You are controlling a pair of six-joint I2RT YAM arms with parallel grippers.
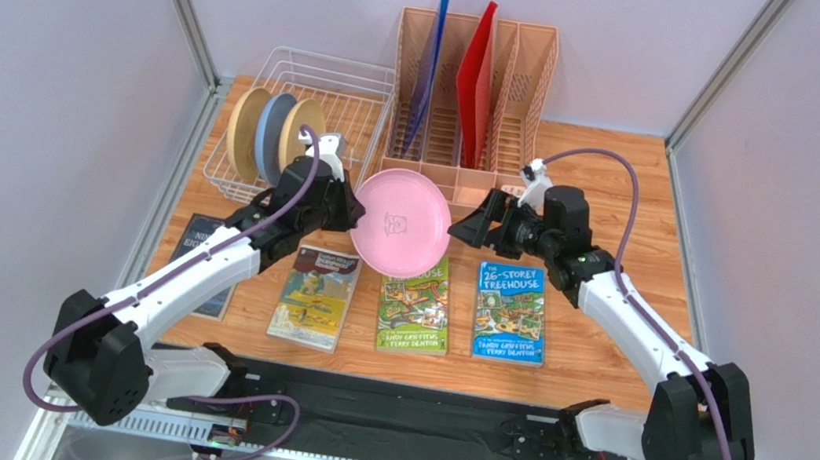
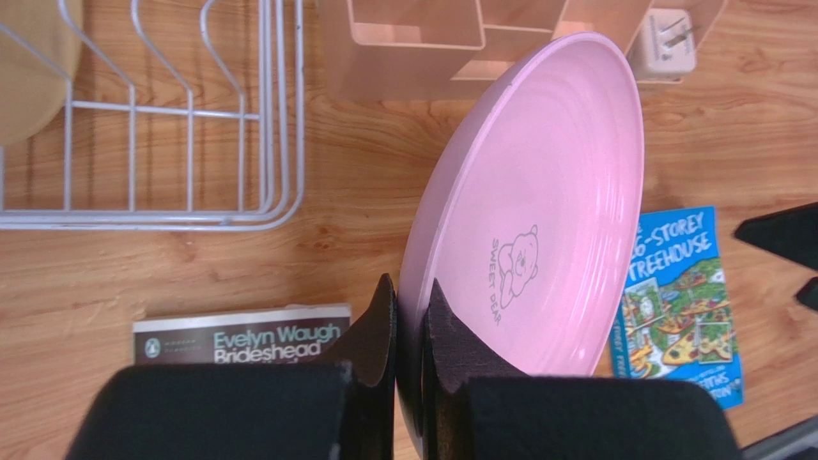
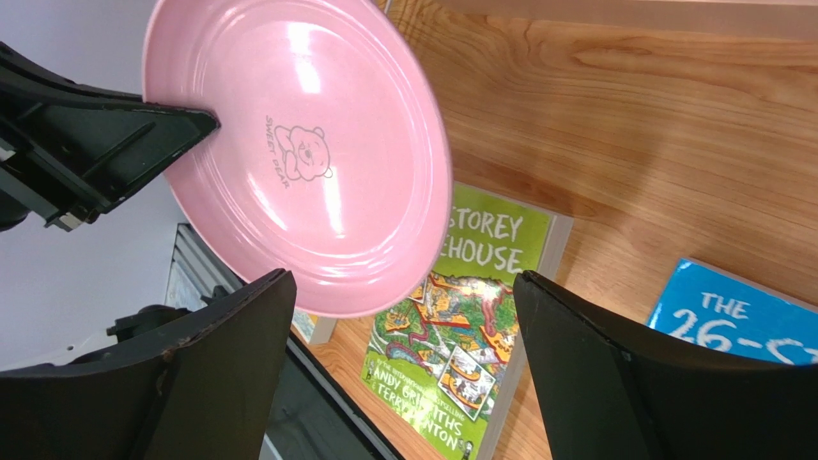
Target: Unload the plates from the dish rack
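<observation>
My left gripper (image 1: 356, 209) is shut on the left rim of the pink plate (image 1: 400, 224) and holds it tilted above the table, in front of the organizer. The left wrist view shows the fingers (image 2: 411, 316) clamped on the pink plate's (image 2: 547, 192) edge. My right gripper (image 1: 460, 227) is open and empty, its jaws wide apart just beside the plate's right rim. In the right wrist view it (image 3: 403, 283) faces the pink plate (image 3: 317, 144). The white wire dish rack (image 1: 330, 63) at the back left holds a tan plate (image 1: 241, 131), a light blue plate (image 1: 269, 138) and another tan plate (image 1: 299, 135), all upright.
A peach slotted organizer (image 1: 522, 91) with a blue sheet (image 1: 433, 61) and a red sheet (image 1: 474, 78) stands behind the plate. Several books lie flat in front: a dark one (image 1: 203, 256), a pale one (image 1: 316, 295), a green one (image 1: 416, 306) and a blue one (image 1: 510, 311).
</observation>
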